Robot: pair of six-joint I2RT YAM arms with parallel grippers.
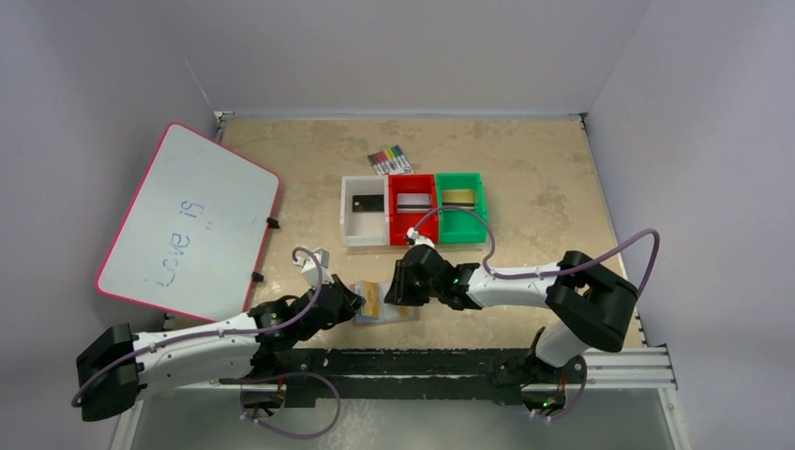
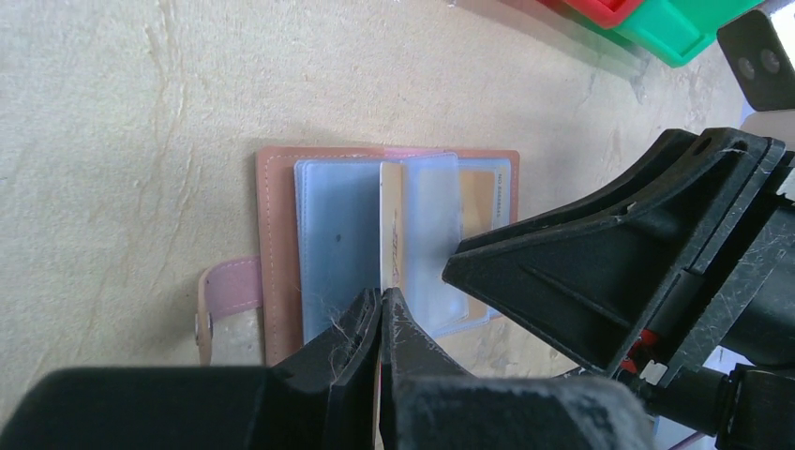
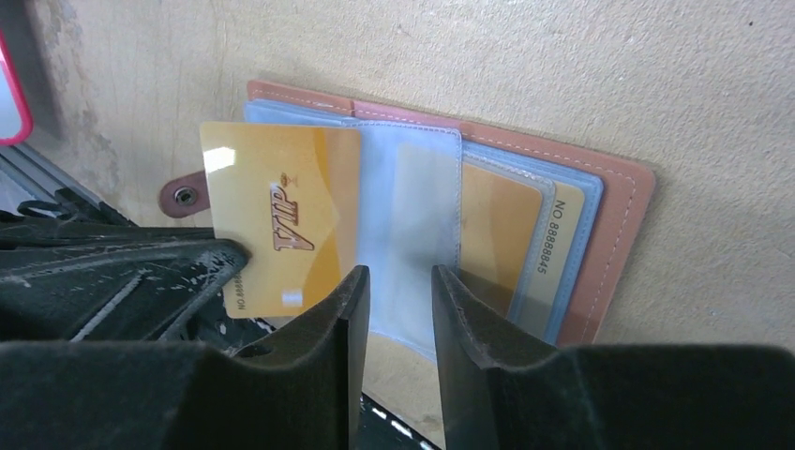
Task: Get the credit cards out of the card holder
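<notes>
The tan-brown card holder [image 3: 619, 234] lies open on the table near the front edge, also in the top view [image 1: 401, 314]. My left gripper [image 2: 380, 298] is shut on the edge of a gold VIP credit card [image 3: 281, 220], which sticks out to the left of a clear pocket [image 3: 412, 216]. That credit card shows edge-on in the left wrist view [image 2: 391, 220]. My right gripper [image 3: 398, 281] hovers open over the clear pocket, holding nothing. Another gold credit card [image 3: 502, 234] sits in a pocket, with a numbered one [image 3: 565, 244] behind it.
Behind the holder stand a white bin [image 1: 349, 225] with a black card [image 1: 366, 202], a red bin [image 1: 413, 228] with a silver card [image 1: 411, 200], and a green bin [image 1: 461, 225] with a gold card [image 1: 457, 197]. Markers [image 1: 389, 159] lie further back. A red-rimmed whiteboard [image 1: 187, 220] lies left.
</notes>
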